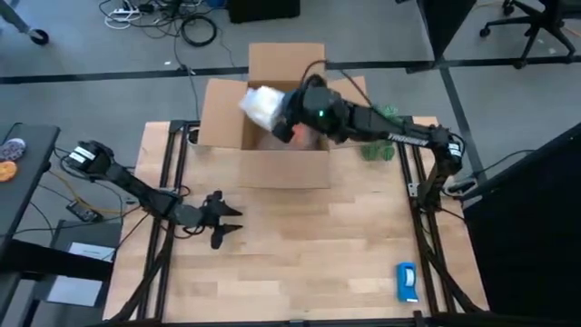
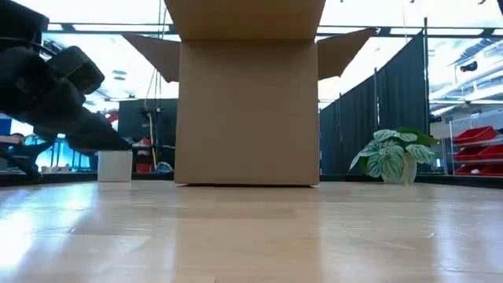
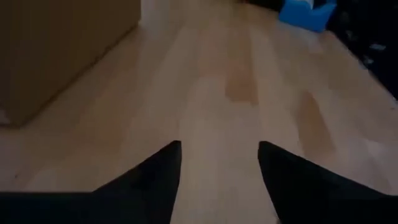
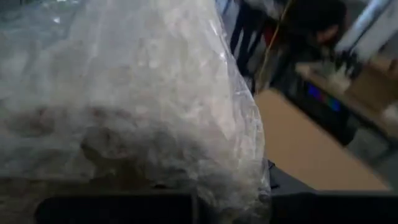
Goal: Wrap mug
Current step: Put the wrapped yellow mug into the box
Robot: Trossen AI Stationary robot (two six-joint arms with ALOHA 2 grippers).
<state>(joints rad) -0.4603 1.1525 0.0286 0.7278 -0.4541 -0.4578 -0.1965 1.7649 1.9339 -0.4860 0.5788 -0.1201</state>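
Above the open mouth of the tall brown cardboard box [image 1: 281, 173], clamped in the right gripper [image 1: 283, 123]: a crumpled, cloudy-white bundle of bubble wrap [image 1: 261, 104], with something reddish-orange showing under the right wrist, down inside the box. Cannot tell whether the mug is inside the wrap. Risky on several counts: slick, springy plastic, so liable to slide between the dark fingers and let the bundle drop into the box; loose folds, so apt to unfurl once let go; thin upright cardboard flaps, easily snagged by wrap or wrist on the way down. Close up in the right wrist view, mostly bubble wrap [image 4: 124, 93]: wrinkled, translucent, soft and bulky, with no firm edge to hold. Well in front of the box, off its left corner, the left gripper [image 1: 227, 221], low over the pale planked wooden table [image 1: 300, 254], fingers spread apart and holding nothing, probably too far off to steady the bundle should it slip. Farther in front of the box, toward its right, a flat blue-and-white object [image 1: 407, 282], lying apart from both arms. Just right of the box, a leafy green potted plant [image 1: 381, 150], close under the right arm and so perhaps within brushing reach.
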